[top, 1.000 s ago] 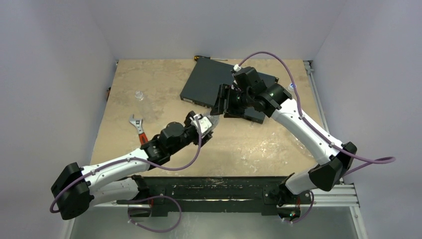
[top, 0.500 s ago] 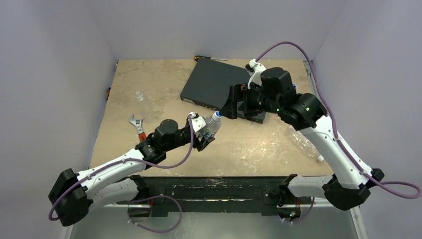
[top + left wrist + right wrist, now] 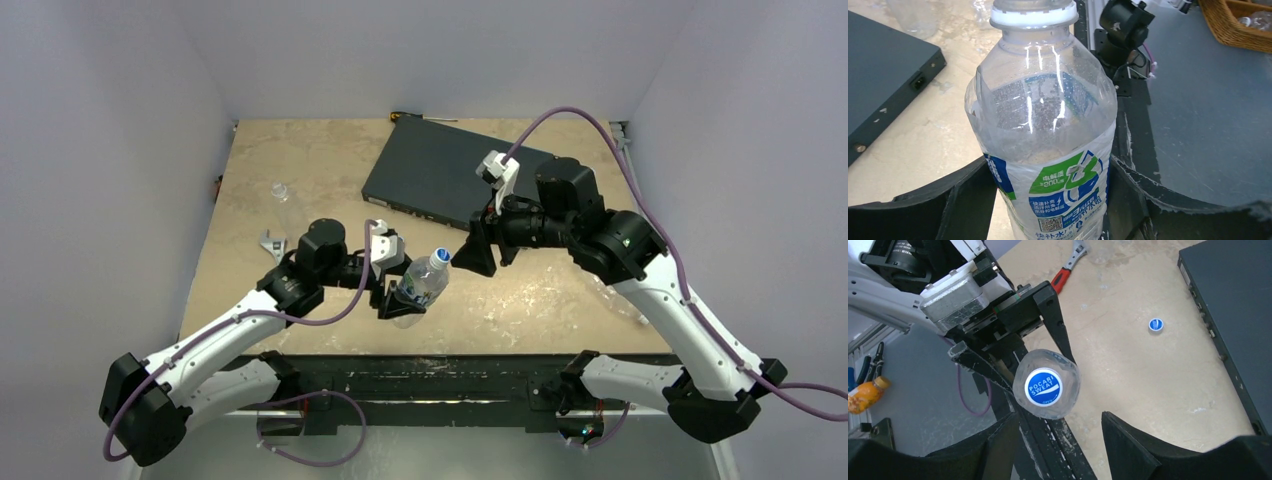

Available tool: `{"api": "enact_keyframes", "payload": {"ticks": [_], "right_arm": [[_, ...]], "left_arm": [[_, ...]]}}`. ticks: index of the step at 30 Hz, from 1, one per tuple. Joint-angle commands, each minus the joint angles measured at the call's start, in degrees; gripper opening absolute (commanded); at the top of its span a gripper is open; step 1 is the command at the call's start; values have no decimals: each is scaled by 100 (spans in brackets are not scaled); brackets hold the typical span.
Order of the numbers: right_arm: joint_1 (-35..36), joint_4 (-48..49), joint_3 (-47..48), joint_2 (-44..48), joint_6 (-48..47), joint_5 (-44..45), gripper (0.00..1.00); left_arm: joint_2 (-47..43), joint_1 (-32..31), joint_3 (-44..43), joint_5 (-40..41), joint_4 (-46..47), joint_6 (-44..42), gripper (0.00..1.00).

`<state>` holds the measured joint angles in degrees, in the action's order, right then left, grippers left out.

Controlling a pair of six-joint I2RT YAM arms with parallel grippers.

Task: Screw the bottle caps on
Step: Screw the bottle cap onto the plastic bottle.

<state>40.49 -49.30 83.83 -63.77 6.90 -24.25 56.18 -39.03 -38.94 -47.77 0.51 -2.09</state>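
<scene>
A clear bottle [image 3: 420, 285] with a blue, green and white label is held tilted above the table's near part, my left gripper [image 3: 405, 300] shut on its body. In the left wrist view the bottle [image 3: 1048, 130] fills the gap between both fingers [image 3: 968, 200]. A blue cap [image 3: 1044, 386] sits on its neck, also seen as the cap [image 3: 440, 257] from above. My right gripper [image 3: 478, 258] stands open just right of the cap, apart from it. In its own view the right gripper [image 3: 1060, 426] has the bottle's capped top between its open fingers, not gripped. A loose blue cap [image 3: 1156, 324] lies on the table near the box.
A flat black box [image 3: 440, 178] lies at the back centre. A red-handled wrench [image 3: 272, 243] lies left, partly behind my left arm. A small clear piece [image 3: 281, 191] is at the far left, a screwdriver [image 3: 410, 117] at the back edge, crumpled clear bottles [image 3: 612, 290] at right.
My right gripper has risen and moved a little to the right, still open. The left arm has pulled the bottle toward the near edge; its blue cap now shows.
</scene>
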Motion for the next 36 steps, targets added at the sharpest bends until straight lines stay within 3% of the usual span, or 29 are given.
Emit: {"api": "enact_keyframes", "payload": {"ticks": [1,16,30,36], "right_arm": [[20,432,-107,68,-331,-455,65],[381,553,-2,-270,-335,-466,60],[618,504,-4,-403,-268,-185,37],[635,474,-88,-392,-299,-201,41]], "left_arm": [[-160,21,-175,-578,-36,50,0],[-100,27,-202,-593,-248,-31,0],[-36,25,-232,-586,-306,-89,0],[-13,27,-261,-584,-315,-84,0]]}}
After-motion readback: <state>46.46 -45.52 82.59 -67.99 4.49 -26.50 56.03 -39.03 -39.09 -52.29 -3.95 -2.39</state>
